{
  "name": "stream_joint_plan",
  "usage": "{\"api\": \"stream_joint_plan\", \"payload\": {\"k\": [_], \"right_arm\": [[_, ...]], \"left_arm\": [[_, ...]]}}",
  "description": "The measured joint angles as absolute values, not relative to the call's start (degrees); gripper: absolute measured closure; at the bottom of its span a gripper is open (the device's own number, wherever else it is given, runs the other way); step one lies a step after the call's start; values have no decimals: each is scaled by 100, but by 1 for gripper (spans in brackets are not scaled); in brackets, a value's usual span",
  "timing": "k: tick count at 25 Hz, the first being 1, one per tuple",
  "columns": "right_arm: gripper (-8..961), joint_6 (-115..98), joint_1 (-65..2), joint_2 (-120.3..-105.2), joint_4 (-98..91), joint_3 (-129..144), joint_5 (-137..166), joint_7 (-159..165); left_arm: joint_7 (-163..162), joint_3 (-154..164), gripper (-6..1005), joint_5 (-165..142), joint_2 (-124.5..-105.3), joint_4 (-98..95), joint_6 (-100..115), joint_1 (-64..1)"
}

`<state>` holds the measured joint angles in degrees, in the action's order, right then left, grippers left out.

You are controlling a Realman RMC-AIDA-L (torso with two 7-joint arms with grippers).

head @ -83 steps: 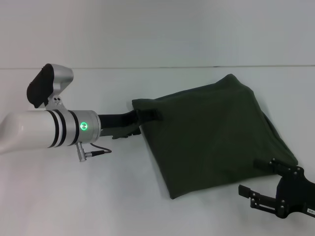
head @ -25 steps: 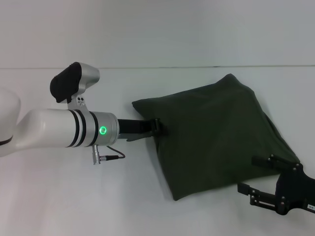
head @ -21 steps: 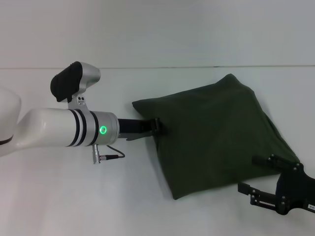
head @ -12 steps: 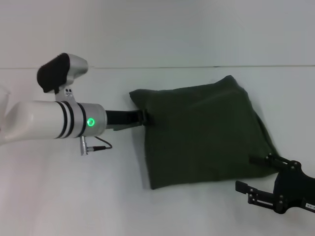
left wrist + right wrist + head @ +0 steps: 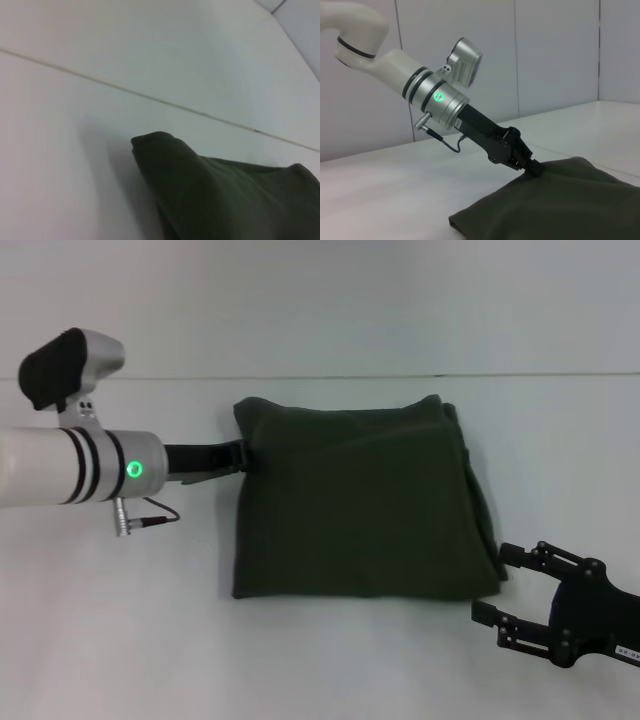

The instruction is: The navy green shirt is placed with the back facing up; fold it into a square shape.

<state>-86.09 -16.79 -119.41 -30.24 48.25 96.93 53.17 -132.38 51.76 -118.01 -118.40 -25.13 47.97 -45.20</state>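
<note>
The navy green shirt (image 5: 360, 505) lies folded into a rough square on the white table, plain side up. My left gripper (image 5: 243, 452) is shut on its far-left edge, just below the corner. The right wrist view shows those fingers pinching the raised fabric edge (image 5: 536, 169) of the shirt (image 5: 555, 205). A lifted corner of the shirt (image 5: 165, 150) fills the lower right of the left wrist view. My right gripper (image 5: 492, 581) stands open by the shirt's near-right corner, with nothing between its fingers.
The white table (image 5: 130, 640) spreads bare to the left of the shirt and in front of it. A thin seam (image 5: 560, 375) runs across the back, with more white table behind. The left arm's white forearm (image 5: 60, 465) reaches in from the left.
My left gripper has pulled leftward with the shirt's edge in it. The shirt slid left and turned from a diamond to lie square with the table. The right gripper barely moved.
</note>
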Motion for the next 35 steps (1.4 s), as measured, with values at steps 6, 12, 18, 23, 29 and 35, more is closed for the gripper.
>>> {"api": "stream_joint_plan", "payload": {"k": [6, 12, 18, 23, 29, 35], "right_arm": [[119, -8623, -1742, -11952, -3024, 4825, 9697, 5318], [118, -8638, -1751, -11953, -3024, 4825, 9695, 5311], [119, -8649, -1752, -11965, -2995, 4825, 9693, 5277], [119, -8657, -1771, -11981, -2991, 4822, 9652, 5273], [124, -8619, -1831, -11980, -2968, 4808, 9528, 5232], [124, -8580, -1750, -11995, -2771, 4765, 9527, 4946]], "left_arm": [[-13049, 4829, 912, -11891, -11848, -2615, 4890, -4368], [-12531, 4766, 859, -11716, -12017, -3094, 5349, -4011], [-12151, 4508, 768, -11580, -12065, -3317, 5578, -3712], [-10995, 4024, 626, -11435, -12085, -3629, 6282, -3417], [-7691, 3567, 364, -11004, -12419, -4245, 8185, -2451], [-5949, 2777, 134, -11026, -12439, -3885, 9209, -1672]]}}
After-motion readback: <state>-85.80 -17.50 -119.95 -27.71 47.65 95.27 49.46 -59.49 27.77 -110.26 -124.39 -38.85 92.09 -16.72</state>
